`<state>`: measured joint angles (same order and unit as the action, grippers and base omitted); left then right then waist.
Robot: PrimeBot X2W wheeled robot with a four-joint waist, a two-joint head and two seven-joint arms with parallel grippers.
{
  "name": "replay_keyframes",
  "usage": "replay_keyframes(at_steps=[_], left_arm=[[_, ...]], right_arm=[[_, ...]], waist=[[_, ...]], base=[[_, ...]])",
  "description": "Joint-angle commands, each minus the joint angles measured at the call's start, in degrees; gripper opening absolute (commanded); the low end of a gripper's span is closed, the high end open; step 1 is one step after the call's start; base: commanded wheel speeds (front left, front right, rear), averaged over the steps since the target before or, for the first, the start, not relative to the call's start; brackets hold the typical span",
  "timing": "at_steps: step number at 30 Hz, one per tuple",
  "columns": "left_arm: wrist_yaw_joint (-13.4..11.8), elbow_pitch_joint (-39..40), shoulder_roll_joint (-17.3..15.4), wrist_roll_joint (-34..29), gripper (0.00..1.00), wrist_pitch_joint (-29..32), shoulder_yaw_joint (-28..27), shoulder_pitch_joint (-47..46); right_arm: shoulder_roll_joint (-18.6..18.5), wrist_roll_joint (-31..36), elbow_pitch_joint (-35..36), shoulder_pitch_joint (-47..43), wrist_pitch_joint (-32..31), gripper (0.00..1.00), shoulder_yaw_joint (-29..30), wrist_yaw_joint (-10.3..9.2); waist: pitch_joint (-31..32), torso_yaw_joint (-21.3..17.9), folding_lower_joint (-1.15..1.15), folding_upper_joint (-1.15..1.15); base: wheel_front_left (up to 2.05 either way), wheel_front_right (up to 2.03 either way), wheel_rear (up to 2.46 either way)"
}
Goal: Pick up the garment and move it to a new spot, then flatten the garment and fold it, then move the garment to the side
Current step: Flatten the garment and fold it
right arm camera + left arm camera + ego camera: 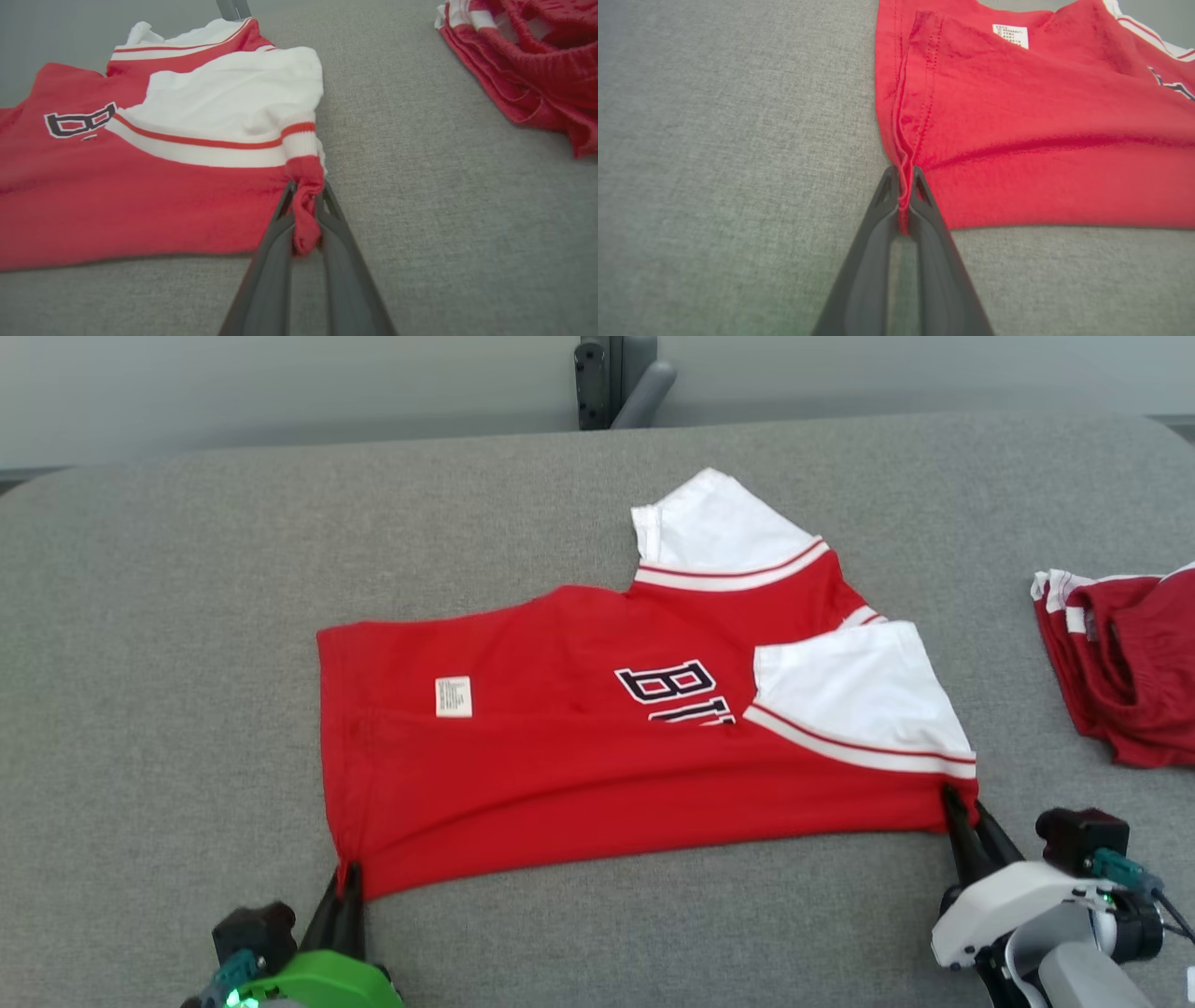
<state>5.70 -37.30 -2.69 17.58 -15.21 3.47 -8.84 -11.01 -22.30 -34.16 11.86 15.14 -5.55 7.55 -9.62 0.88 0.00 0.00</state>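
The red garment [597, 747] lies spread across the middle of the grey tabletop [168, 663] in the head view. Its hem is toward the left of the frame and its white sleeves toward the right, the near sleeve [859, 695] folded over the red body at centre right. The left pincer [347, 885] reaches up from the lower left to the garment's lower-left hem corner. The right pincer [957, 807] comes up from the lower right to the lower-right corner, just under the near sleeve. From this height both look pressed narrow, but the grips themselves are too small to read.

The left wrist view settles one. At frame centre the left pincer's dark fingers [871, 252] are closed on a thin ridge of red hem seam that runs up between their tips. This view also shows the hem stitching and, at the top, the white care label [1011, 36], its print too fine to read.

The right wrist view settles the other. The right pincer is clamped on a bunched wad of red cloth just below the sleeve's striped cuff [299, 135]. The dark-outlined lettering [79, 122] sits at the left. A second red-and-white pile [528, 60] lies in the upper right, well apart from the garment, whereas the head view cuts that pile off at its right edge.

A dark post [611, 378] stands beyond the tabletop's far edge at the top centre of the head view.
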Motion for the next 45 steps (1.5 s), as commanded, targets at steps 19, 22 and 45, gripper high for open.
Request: replay_keyframes(at_steps=[19,22,45], left_arm=[[0.4,-3.2,-0.5,-2.4,0.69,0.1,-0.8,13.7],[0.2,-1.8,-0.4,-2.8,1.00,0.1,-0.1,11.7],[1.5,-13.0,-2.5,-5.4,1.00,0.1,0.3,-18.5]], right_arm=[[-1.1,-4.0,-1.9,-13.8,0.0,0.57,-0.9,-0.15],[-1.1,-3.2,-1.4,-11.9,0.0,1.00,0.1,-0.12],[-4.5,2.6,-1.8,20.2,0.0,1.00,-8.1,-0.11]], waist=[[12.2,2.1,0.00,0.00],[11.3,2.4,0.00,0.00],[-4.2,4.1,0.00,0.00]], base=[[0.00,0.00,0.00],[0.00,0.00,0.00],[0.00,0.00,0.00]])
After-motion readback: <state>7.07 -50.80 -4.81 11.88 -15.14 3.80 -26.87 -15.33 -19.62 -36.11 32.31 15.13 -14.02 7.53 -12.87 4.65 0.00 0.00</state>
